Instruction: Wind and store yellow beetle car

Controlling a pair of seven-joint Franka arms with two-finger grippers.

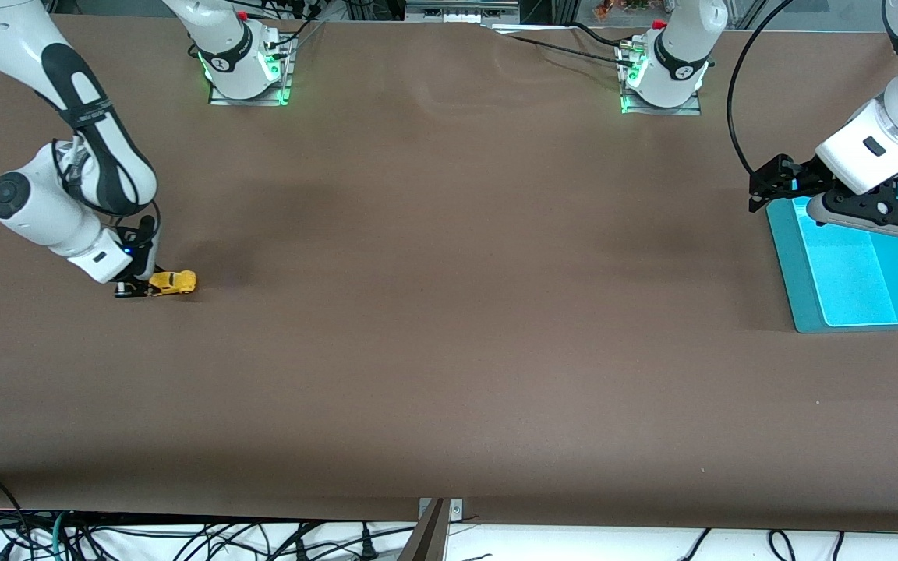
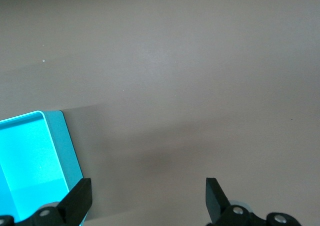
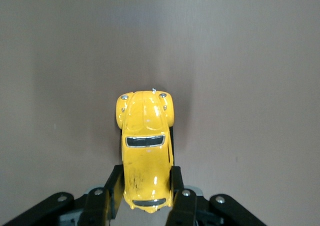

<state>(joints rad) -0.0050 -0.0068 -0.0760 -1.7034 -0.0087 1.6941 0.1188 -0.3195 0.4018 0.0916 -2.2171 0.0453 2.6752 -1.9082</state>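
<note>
Grip of the right tool (image 3: 145, 198) is clenching the yellow beetle car (image 3: 145, 151) across its two sides at the rear half, one finger (image 3: 114, 191) on each flank, while the rounded front end is pointing away from the wrist. In the front view the yellow beetle car (image 1: 173, 281) is sitting low at the brown desk (image 1: 449, 312), at the right arm's end of it and well apart from the turquoise tray (image 1: 807, 312), which is lying at the left arm's end. Whether the wheels are touching the desk or are lifted a little, I cannot tell.

The left tool (image 2: 147, 201) is hanging released, with its jaws standing wide apart, over the edge of the turquoise tray; this arm is waiting.

The car is looking like a small, light and stiff toy with a glossy painted shell, so the smooth curved body is probably slippery under hard fingers. The flat lower flanks between the wheels are seeming the best place to hold it, as the right tool is doing now; a hold on the domed roof would likely be slipping off. For winding, the wheels probably need pressing on the desk and dragging backward, so the hold must be firm but low. Because it is light, it may be rolling away once released, also inside the tray
</note>
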